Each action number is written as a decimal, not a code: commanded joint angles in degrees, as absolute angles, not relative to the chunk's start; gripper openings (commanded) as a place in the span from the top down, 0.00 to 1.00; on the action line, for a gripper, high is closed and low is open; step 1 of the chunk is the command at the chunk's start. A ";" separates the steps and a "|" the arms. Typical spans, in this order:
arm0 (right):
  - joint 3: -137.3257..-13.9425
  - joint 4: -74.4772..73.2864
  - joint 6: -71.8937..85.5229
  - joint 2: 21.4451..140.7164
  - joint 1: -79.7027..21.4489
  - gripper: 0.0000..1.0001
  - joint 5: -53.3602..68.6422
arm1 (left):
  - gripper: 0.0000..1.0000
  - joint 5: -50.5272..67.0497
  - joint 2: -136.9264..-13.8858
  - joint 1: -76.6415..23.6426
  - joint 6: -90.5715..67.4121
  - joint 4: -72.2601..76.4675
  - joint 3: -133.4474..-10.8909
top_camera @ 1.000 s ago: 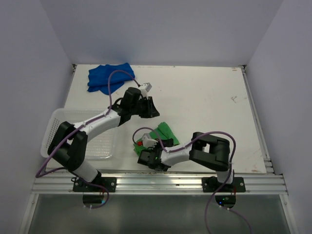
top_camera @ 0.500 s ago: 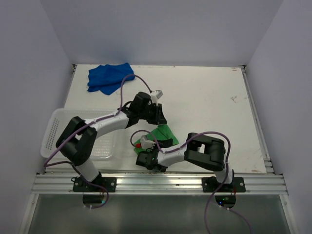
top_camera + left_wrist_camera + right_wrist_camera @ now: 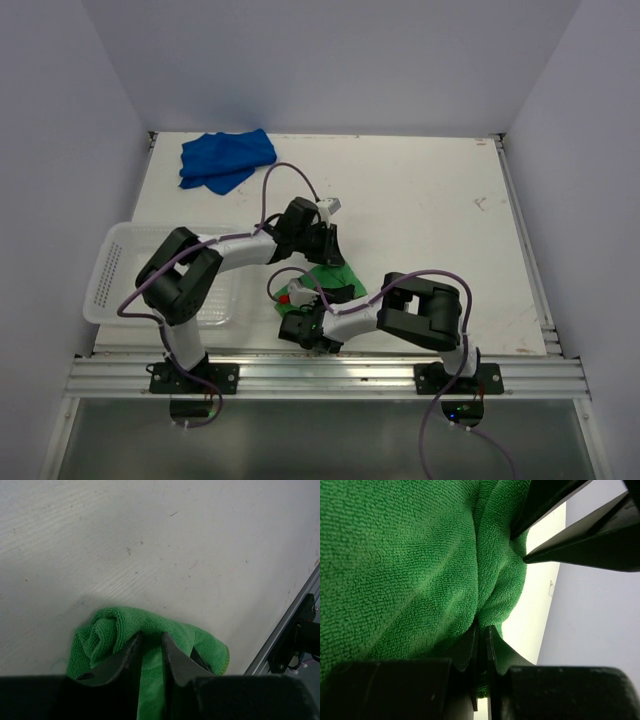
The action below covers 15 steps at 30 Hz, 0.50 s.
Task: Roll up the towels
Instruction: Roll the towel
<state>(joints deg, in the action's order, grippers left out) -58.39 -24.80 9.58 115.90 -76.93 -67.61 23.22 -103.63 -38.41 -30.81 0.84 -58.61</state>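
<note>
In the last second my left tool has swung away from the white basket and come down on the green towel. Its fingers are close together with a strip of green between them, the rolled end just ahead and to its left. I cannot tell whether it truly pinches. The right tool is clamped on a fold of the same towel, so both ends look set for rolling. The blue towel lies untouched well beyond the left tool, at the bench far corner. I can read no writing anywhere.
</note>
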 commanded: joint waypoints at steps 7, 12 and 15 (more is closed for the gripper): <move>-57.22 -22.41 13.88 115.67 -77.61 0.98 -58.09 | 0.78 19.60 -106.08 -38.67 -30.14 3.69 -56.96; -54.76 -22.24 17.04 110.40 -77.61 0.91 -59.06 | 0.78 19.60 -106.52 -38.76 -30.67 5.88 -54.41; -52.91 -22.15 19.59 106.19 -77.61 0.87 -60.12 | 0.79 19.16 -106.70 -38.76 -30.85 6.77 -53.09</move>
<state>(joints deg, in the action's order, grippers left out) -55.09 -23.05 13.50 110.76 -76.93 -65.65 22.13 -105.16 -38.74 -31.07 6.59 -55.57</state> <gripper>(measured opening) 0.120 0.215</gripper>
